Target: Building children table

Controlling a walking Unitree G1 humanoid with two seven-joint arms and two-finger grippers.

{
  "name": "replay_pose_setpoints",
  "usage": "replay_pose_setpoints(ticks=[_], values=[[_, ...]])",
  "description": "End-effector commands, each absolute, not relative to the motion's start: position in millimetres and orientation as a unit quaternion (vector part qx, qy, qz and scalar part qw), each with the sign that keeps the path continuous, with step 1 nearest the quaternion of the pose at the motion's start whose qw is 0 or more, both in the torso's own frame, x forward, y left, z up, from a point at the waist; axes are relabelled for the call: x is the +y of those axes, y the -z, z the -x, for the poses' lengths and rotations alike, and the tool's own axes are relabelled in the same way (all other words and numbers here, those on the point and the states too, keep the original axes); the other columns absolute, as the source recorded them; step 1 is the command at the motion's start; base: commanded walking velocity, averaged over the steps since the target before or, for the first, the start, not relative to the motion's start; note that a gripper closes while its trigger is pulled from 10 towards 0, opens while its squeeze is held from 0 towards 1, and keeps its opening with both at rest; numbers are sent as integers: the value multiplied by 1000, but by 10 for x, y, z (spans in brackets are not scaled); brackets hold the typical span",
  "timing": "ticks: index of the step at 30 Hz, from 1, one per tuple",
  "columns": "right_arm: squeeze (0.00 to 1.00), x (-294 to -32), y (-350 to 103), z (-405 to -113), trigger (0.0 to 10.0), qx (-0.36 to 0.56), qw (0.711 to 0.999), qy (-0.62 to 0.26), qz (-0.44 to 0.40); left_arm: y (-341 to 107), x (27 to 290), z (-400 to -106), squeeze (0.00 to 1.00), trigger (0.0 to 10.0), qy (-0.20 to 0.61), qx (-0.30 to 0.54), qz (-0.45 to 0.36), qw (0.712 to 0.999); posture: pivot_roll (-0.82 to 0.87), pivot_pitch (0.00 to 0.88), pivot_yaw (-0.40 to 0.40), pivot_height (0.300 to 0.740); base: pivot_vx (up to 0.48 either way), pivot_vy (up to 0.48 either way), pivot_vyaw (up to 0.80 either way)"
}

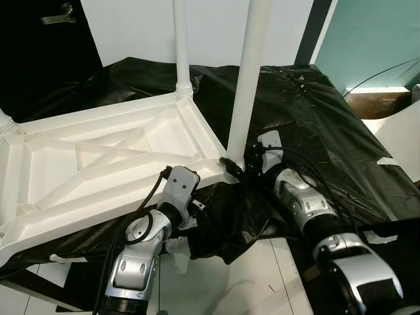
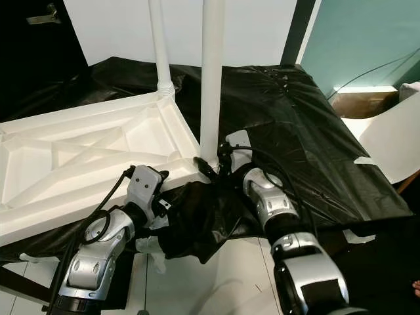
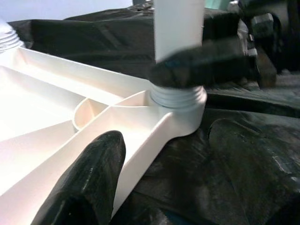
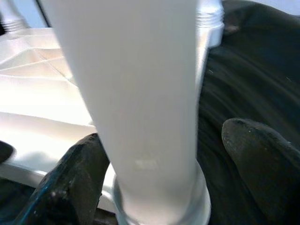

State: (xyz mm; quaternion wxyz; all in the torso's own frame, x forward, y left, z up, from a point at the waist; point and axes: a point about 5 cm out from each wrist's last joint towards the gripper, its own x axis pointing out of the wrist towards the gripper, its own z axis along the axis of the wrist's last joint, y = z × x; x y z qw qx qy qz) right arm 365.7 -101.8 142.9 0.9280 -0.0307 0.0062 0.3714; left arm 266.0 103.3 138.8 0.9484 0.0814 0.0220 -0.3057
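Observation:
A white plastic table top (image 1: 98, 164) lies upside down on a surface covered in black sheeting (image 1: 315, 111). Three white legs stand up from its corners: a far one (image 1: 181, 46), a stub at the left (image 1: 5, 123), and a near one (image 1: 249, 72). My right gripper (image 1: 234, 165) is open around the base of that near leg (image 4: 140, 117); one finger (image 4: 77, 173) touches it and the other finger (image 4: 262, 164) stands slightly off. My left gripper (image 1: 187, 176) is open at the table top's near rim, with one finger (image 3: 89, 183) lying on the rim by the threaded socket (image 3: 178, 96).
The black sheeting hangs over the front edge above white floor tiles (image 1: 223, 282). A white curved object (image 1: 400, 134) stands at the right, past the sheeting's edge. A dark door (image 1: 39, 52) is at the back left.

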Motion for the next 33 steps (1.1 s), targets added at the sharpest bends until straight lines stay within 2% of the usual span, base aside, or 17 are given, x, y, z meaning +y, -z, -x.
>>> replay_pose_setpoints(ticks=[1,8,9,10,11,16,19,25,27,31,32,33], values=[[0,-981,-1444,-3664,10000,7,918,-394,45,-1370,1056,-2677,0,10000,279,28,-80,957,100,0,-42,740,0,0,0],[0,-917,-1502,-3722,10000,23,894,-441,75,-1399,1076,-2686,0,10000,278,25,-84,957,113,0,-38,740,0,0,0],[0,-916,-1488,-3718,5216,29,888,-449,89,-1401,1079,-2686,0,10000,277,25,-85,957,117,0,-39,740,0,0,0],[0,-916,-1488,-3718,5216,29,888,-449,89,-1401,1079,-2686,0,10000,277,25,-85,957,117,0,-39,740,0,0,0],[0,-925,-1465,-3707,0,37,881,-461,99,-1404,1082,-2685,0,10000,277,25,-85,957,118,0,-40,740,0,0,0],[0,-956,-1425,-3692,0,48,873,-474,106,-1404,1083,-2678,0,10000,277,25,-85,957,122,0,-42,740,0,0,0],[0,-1012,-1358,-3650,0,62,868,-486,81,-1390,1078,-2656,0,10000,278,27,-85,956,119,0,-47,740,0,0,0],[0,-1005,-1304,-3617,0,73,872,-481,60,-1377,1058,-2645,0,10000,283,29,-82,955,112,0,-51,740,0,0,0],[0,-983,-1282,-3621,0,80,880,-463,63,-1371,1049,-2643,0,10000,284,30,-81,955,105,0,-52,740,0,0,0],[0,-857,-1271,-3637,0,92,915,-390,36,-1347,1014,-2630,0,10000,290,33,-77,953,97,0,-55,740,0,0,0],[0,-857,-1271,-3637,0,92,915,-390,36,-1347,1014,-2630,0,10000,290,33,-77,953,97,0,-55,740,0,0,0],[0,-808,-1275,-3630,0,91,930,-354,26,-1342,1005,-2625,0,10000,291,34,-76,953,96,0,-60,740,0,0,0]])
